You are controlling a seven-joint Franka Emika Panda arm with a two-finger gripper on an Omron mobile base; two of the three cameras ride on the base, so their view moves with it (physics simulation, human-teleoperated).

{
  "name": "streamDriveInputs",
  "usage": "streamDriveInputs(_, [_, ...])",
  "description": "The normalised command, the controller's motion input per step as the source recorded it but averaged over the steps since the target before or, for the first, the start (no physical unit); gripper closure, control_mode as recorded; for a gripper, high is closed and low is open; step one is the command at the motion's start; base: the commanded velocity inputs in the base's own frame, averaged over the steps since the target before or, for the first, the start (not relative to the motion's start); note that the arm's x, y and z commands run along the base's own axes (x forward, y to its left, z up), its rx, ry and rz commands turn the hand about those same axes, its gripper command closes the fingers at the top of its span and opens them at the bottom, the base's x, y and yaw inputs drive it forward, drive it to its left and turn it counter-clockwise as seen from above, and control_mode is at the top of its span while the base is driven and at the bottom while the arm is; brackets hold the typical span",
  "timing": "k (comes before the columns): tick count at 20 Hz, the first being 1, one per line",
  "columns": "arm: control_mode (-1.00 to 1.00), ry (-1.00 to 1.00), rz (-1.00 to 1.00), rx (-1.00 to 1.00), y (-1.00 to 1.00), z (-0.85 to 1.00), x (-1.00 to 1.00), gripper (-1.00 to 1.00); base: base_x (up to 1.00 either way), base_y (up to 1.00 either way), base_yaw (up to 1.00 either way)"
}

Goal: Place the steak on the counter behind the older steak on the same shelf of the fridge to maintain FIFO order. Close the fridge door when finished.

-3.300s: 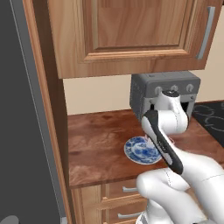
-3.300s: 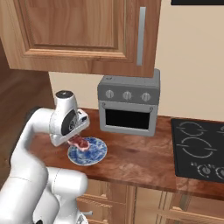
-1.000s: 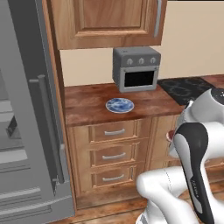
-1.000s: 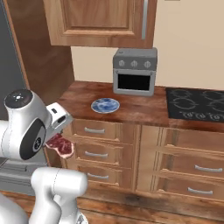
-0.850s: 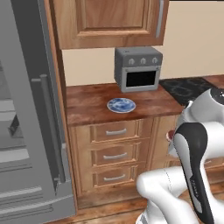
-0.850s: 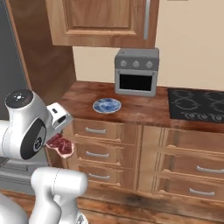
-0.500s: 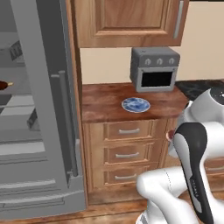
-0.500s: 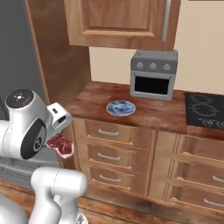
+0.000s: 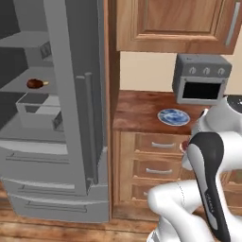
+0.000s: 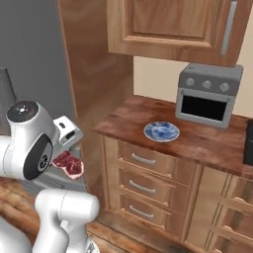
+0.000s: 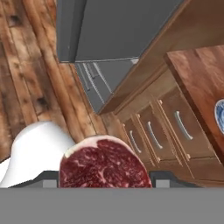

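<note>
steak [image 11: 104,162] clamped between gripper [image 11: 105,178] fingers, low in front of fridge [image 9: 71,118], left of counter [image 10: 197,141]

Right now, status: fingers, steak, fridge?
Fingers shut on the steak, held low beside the base. Fridge door open, older steak on its shelf. Blue plate on counter.

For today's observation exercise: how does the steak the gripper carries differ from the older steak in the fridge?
The steak is a flat pinkish-red slab with pale marbling; the older steak is a darker brown-red rounded lump. The steak hangs in the gripper beside the drawers; the older steak rests on the shelf. Both are meat.
</note>
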Motion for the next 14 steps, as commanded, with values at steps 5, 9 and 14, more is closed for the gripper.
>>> streamDriveInputs(5, [1.0,0.0,0.0,0.0,0.0,0.0,0.0,1.0,-0.58,-0.84,0.59])
streamDriveInputs(9, [1.0,0.0,0.0,0.0,0.0,0.0,0.0,1.0,-0.05,-1.0,0.49])
streamDriveInputs(14, [1.0,0.0,0.0,0.0,0.0,0.0,0.0,1.0,-0.26,-0.95,0.51])
